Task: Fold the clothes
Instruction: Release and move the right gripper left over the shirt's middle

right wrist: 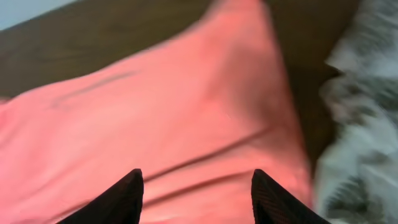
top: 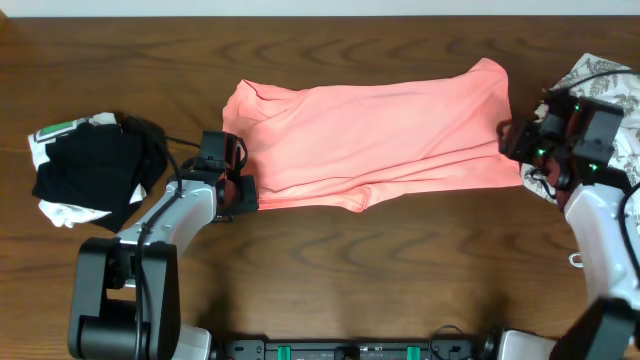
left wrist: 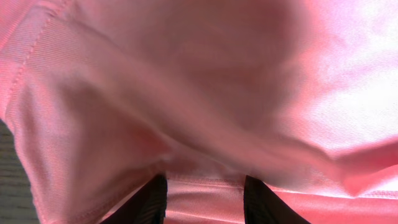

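Right gripper [top: 510,142] at three o'clock hangs open, empty. Left gripper [top: 242,192] at nine straddles the T-shirt [top: 380,130] hem, jaws parted — a shallow bite could slip.

Three garments are counted on the dark brown wooden counter [top: 380,285]: one plain salmon-pink T-shirt of soft fabric [top: 380,130], one white garment with a grey leaf print [top: 605,72], and one crumpled black-and-white bundle of cloth [top: 90,170]. Only one counter is seen. Two robot arms are counted: one left arm [top: 170,215] with white and black links and one right arm [top: 600,220] of the same kind. Two claws are counted, the left claw [top: 243,192] and the right claw [top: 512,145]. On each claw two dark fingers [left wrist: 146,202] are shown, so four fingers are counted in all.
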Robot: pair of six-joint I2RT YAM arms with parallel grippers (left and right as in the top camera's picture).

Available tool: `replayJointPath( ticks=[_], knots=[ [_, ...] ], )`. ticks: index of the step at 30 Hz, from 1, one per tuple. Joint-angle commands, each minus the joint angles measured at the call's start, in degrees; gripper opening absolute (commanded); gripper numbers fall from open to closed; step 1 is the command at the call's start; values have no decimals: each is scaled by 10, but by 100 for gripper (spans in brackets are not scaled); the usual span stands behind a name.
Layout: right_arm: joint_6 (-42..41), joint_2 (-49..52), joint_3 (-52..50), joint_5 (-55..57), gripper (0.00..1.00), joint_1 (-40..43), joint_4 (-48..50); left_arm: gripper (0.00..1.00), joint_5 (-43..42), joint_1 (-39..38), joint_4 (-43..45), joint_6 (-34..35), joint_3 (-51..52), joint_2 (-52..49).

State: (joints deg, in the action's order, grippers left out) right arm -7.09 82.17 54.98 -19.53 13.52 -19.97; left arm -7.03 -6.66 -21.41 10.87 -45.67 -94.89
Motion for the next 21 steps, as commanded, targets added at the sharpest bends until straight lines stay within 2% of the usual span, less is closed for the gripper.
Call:
replayJointPath(
  ticks=[1, 6, 12, 18, 21],
  knots=[
    [46, -22, 5, -41, 53, -60, -56, 41, 21, 5, -23, 8, 52, -54],
    [75, -10, -4, -34, 47, -162, -129, 41, 21, 5, -23, 8, 52, -54],
    [119, 34, -6, 82, 44, -295, -144, 42, 21, 5, -23, 8, 52, -54],
    [117, 66, -6, 185, 44, -400, -119, 42, 21, 5, -23, 8, 52, -54],
    [76, 75, -6, 223, 44, -438, -111, 42, 21, 5, -23, 8, 52, -54]
  ],
)
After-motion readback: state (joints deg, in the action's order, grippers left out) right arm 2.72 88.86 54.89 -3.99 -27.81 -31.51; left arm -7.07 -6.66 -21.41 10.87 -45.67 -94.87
